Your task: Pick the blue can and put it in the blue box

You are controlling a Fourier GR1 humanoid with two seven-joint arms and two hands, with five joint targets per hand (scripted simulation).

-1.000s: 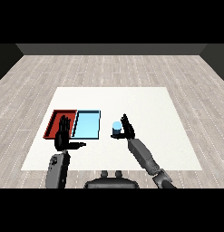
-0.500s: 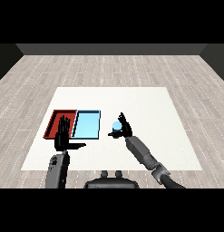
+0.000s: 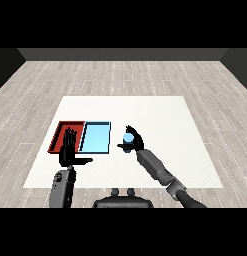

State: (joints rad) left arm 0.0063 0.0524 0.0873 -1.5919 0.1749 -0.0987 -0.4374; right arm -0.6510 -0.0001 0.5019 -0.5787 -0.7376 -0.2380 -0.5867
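- Blue can [image 3: 128, 140] sits in the right hand [image 3: 134, 141], just to the right of the light blue tray [image 3: 96, 137]. Only its pale blue top and a strip of its side show; dark fingers cover the rest.
- Whether the can rests on the white table [image 3: 160, 120] or is lifted off it cannot be told from this view.
- The right hand's fingers and thumb curl round the can. Its grey forearm [image 3: 154, 166] runs away from the tray, down to the right, and is cut off at the lower edge.
- The light blue tray lies flat on the table, and nothing can be seen inside it. The can is outside it, beyond its right wall.
- A red tray [image 3: 61, 131] touches the light blue tray's left side. Its near part is hidden behind the left hand [image 3: 68, 152].
- The left hand is held open, its fingers straight and pointing up, its thumb stretched out sideways below the light blue tray's near left corner. It holds nothing.
- Whether the left hand touches the red tray or only stands in front of it cannot be made out.
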